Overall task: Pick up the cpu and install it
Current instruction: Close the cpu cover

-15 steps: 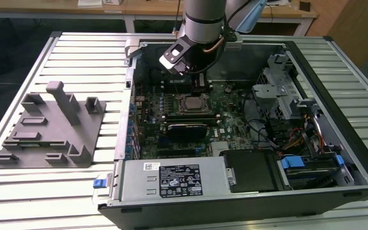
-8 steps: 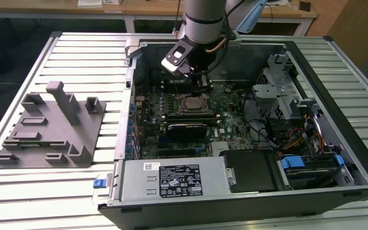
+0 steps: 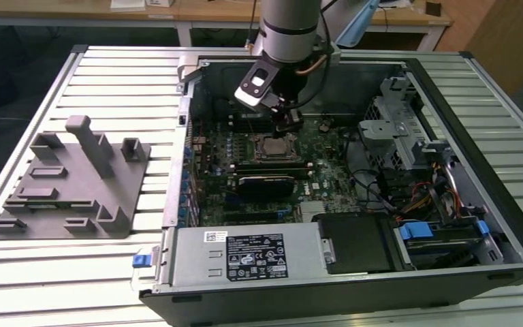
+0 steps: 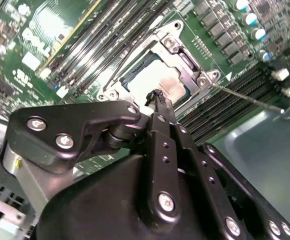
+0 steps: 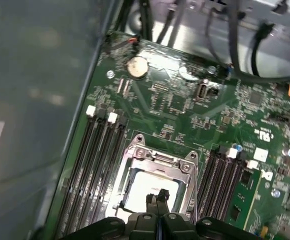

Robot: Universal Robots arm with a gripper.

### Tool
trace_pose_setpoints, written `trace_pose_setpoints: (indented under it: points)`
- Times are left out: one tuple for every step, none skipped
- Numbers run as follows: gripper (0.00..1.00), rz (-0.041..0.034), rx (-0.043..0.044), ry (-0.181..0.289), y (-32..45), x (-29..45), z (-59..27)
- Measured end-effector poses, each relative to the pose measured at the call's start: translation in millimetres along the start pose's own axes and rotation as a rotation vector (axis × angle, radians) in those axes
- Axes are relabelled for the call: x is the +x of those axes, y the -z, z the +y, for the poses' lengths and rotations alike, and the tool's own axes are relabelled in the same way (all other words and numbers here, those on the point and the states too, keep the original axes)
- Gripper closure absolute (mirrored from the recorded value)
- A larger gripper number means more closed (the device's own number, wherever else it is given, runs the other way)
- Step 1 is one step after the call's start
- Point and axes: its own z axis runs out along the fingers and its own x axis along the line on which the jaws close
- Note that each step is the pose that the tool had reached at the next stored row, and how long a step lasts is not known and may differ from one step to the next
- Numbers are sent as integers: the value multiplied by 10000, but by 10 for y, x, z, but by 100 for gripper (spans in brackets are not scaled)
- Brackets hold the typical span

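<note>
black gripper (image 3: 286, 126): closed, holding nothing | small flat silver-white square cpu (image 3: 271, 147): lies in metal socket frame (image 5: 161, 159), at 6 o'clock just beside gripper in exterior view | progress: placing looks done, locking seemingly left

The cpu (image 5: 139, 186) is silver-white, its socket frame (image 5: 160, 159) bare grey metal, the motherboard (image 5: 180, 107) green. The fingers (image 4: 161, 107) are black. The table (image 3: 107, 68) is silver and ribbed; the fixture block (image 3: 71, 184) plain grey.

A robotics lab, this was: an open PC case (image 3: 334, 300) lay on a slatted metal bench (image 3: 116, 75), grey fixture (image 3: 71, 184) at the exterior view's left, wooden desks (image 3: 207, 12) far behind.
</note>
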Motion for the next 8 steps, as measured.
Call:
trace_pose_setpoints:
  points:
    - [89, -2, -3, 179, -1, 0, 0]
    - [89, -4, -7, 370, -3, 0, 0]
    - [89, -6, -10, 551, -4, 0, 0]
    - [89, -8, -13, 730, -5, 0, 0]
    - [89, -11, -16, 910, -7, 0, 0]
    - [89, -14, -19, 1090, -8, 0, 0]
    - [89, -17, -22, 1269, -9, 0, 0]
    - [89, -21, -25, 1450, -10, 0, 0]
